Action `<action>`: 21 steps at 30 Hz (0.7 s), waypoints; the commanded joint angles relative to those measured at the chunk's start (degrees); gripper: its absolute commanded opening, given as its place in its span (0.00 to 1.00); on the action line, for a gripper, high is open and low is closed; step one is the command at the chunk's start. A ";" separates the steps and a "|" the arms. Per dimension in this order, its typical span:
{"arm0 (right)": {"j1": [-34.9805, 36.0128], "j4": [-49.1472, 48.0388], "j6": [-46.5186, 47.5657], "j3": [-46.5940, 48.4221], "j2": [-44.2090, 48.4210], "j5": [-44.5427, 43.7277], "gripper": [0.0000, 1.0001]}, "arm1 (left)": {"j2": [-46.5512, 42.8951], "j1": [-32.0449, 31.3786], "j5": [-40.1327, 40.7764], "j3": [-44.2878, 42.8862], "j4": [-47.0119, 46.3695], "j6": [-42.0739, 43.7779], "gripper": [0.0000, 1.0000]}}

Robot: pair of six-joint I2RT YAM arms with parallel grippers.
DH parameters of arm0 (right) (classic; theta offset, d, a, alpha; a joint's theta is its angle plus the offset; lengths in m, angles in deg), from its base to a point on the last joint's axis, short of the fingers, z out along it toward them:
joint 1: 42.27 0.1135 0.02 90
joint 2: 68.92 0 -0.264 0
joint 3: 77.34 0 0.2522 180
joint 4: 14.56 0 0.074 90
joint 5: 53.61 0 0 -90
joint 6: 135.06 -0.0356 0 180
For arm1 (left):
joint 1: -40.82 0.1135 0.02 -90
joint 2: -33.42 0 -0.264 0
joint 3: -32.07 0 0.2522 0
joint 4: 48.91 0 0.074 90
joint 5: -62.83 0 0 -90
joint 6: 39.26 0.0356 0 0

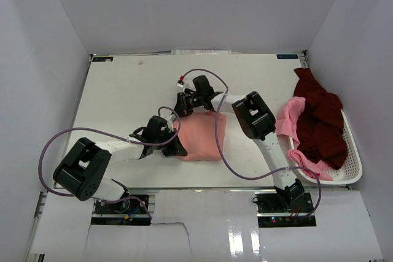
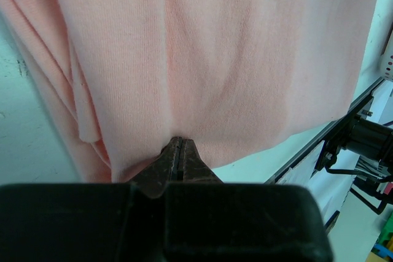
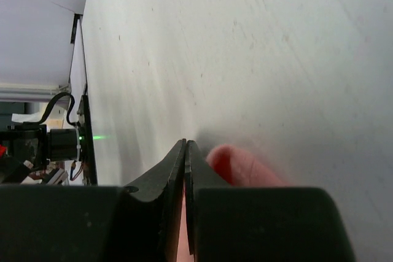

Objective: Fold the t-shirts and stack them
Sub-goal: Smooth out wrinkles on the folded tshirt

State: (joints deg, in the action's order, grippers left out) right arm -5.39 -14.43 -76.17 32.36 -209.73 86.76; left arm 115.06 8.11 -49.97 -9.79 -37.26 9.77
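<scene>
Currently on the table: the salmon-pink t-shirt (image 1: pixel 201 138) lies flat as a folded, roughly rectangular panel at the middle of the white table (image 1: pixel 123 99), between the two arms.
Left gripper: the left gripper (image 1: pixel 175 146) sits low at the shirt's near-left edge. In the left wrist view its jaws (image 2: pixel 178 151) are pressed together with the hem of the pink cloth (image 2: pixel 233 59) pinched at their tips.
Folds by the left gripper: layered edges of the same shirt bunch along the left side of the left wrist view.
Right gripper: the right gripper (image 1: pixel 182 108) is down at the shirt's far-left corner. In the right wrist view its jaws (image 3: pixel 185 151) are closed, a thin sliver of pink shows between them, and a small hump of the cloth (image 3: pixel 242 165) bulges just beside the tips.
Maroon t-shirt: the maroon t-shirt (image 1: pixel 319 121) is heaped, unfolded, in the basket (image 1: pixel 355 157) at the right edge of the table, well apart from the salmon-pink one.
Lighter pink t-shirt: the lighter pink t-shirt (image 1: pixel 288 119) lies crumpled under and beside the maroon heap, spilling over the basket's left rim close to the right arm.
Cable: a purple cable (image 1: pixel 220 145) from the right arm loops along the right edge of the folded shirt.
</scene>
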 commanded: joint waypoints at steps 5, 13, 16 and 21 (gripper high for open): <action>-0.06 1.82 2.28 13.64 -2.71 -2.29 0.08 | 0.18 -0.07 0.48 1.90 3.34 0.89 0.00; -0.67 12.03 8.17 11.40 8.86 -5.19 0.08 | 0.18 -0.07 0.57 1.99 3.25 0.89 0.00; -2.07 13.28 8.88 0.53 16.93 -7.65 0.08 | 0.00 -0.07 0.57 1.99 3.25 0.98 0.00; -5.41 13.54 8.35 -17.69 29.08 -8.62 0.08 | -0.35 -0.08 0.66 1.91 3.34 0.98 0.00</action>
State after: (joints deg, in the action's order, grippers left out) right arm -8.45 -2.49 -69.04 21.96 -186.52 79.33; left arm 115.04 8.13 -50.17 -9.48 -37.81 9.75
